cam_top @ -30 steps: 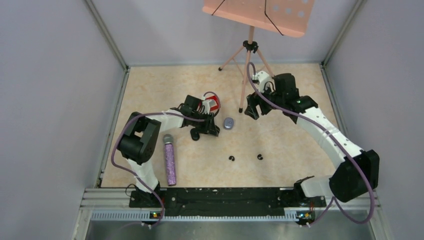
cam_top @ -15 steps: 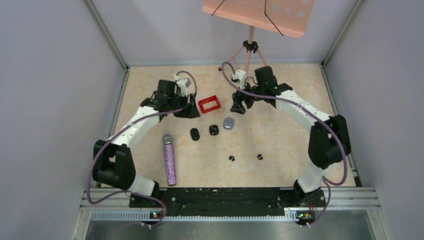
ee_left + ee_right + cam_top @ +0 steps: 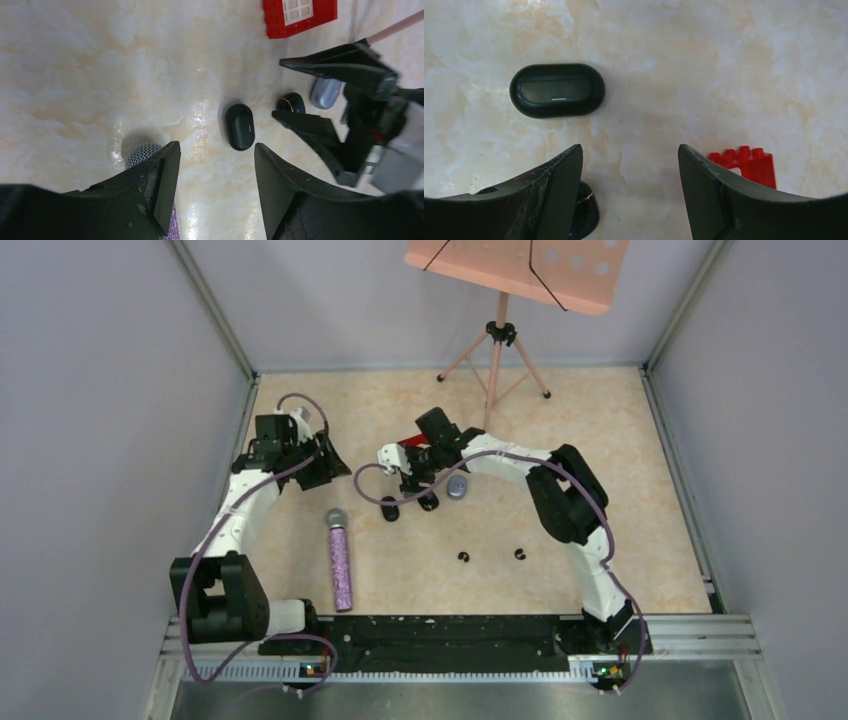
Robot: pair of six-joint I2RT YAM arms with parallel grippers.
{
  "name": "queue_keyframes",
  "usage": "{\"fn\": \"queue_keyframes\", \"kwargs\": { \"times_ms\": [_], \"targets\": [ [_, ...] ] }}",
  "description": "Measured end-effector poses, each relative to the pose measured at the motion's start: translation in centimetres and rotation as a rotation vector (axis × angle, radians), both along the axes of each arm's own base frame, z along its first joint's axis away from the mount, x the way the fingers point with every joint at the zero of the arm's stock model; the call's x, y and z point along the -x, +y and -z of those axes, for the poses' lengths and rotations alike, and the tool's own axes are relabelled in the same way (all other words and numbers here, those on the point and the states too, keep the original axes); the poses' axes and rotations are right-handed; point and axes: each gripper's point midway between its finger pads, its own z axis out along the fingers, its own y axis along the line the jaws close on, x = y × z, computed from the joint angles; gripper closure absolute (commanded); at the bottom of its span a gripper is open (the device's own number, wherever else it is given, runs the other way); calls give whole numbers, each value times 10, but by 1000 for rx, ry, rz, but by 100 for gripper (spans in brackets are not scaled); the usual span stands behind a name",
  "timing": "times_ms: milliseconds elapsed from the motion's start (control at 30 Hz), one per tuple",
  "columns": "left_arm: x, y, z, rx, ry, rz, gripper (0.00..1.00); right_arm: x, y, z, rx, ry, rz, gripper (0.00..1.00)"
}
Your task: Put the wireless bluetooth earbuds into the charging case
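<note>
Two tiny black earbuds (image 3: 463, 557) (image 3: 519, 554) lie apart on the floor, near the front. A closed black oval charging case (image 3: 389, 508) (image 3: 239, 126) (image 3: 557, 90) lies at the centre. To its right sit a second black case (image 3: 428, 502) (image 3: 291, 102) (image 3: 584, 215) and a grey-lavender one (image 3: 457, 487) (image 3: 325, 92). My right gripper (image 3: 412, 483) (image 3: 630, 147) hangs open just above the cases, its left finger beside the second black case. My left gripper (image 3: 335, 462) (image 3: 216, 147) is open and holds nothing, off to the left of the cases.
A glittery purple microphone (image 3: 340, 558) lies front left, its mesh head (image 3: 142, 152) by my left finger. A red brick (image 3: 405, 447) (image 3: 299, 15) (image 3: 746, 162) sits behind the cases. A pink tripod stand (image 3: 495, 350) rises at the back. Grey walls enclose the floor.
My left gripper let go, opened and swung back left, away from the cases. My right arm swept from the back right to the centre, over the cases.
</note>
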Motion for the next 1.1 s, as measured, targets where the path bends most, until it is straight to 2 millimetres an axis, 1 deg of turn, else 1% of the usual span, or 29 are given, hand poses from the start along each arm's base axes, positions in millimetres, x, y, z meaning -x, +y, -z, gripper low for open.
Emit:
{"fn": "queue_keyframes", "kwargs": {
  "times_ms": [100,167,300,500,633,800,967,1033,1100],
  "targets": [
    [0,12,-11,29,-24,-55,39,5,9,24,39,-27,-51,29],
    [-2,20,-18,46,-44,-89,39,8,11,35,61,-40,-79,29],
    [-5,32,-24,79,-57,-147,40,12,20,33,71,-120,-148,29],
    [-9,40,-29,122,-66,-188,41,21,35,32,67,-147,-216,28],
    [-9,40,-30,141,-65,-194,41,28,48,32,56,-122,-259,27],
    [-8,39,-30,156,-62,-191,42,42,58,35,64,-45,-313,26],
    [-9,39,-30,167,-62,-195,43,59,63,38,77,22,-350,26],
    [-9,39,-31,171,-65,-196,43,64,66,39,77,41,-363,27],
    [-9,40,-31,174,-67,-197,43,67,72,39,74,52,-367,30]
  ]
}}
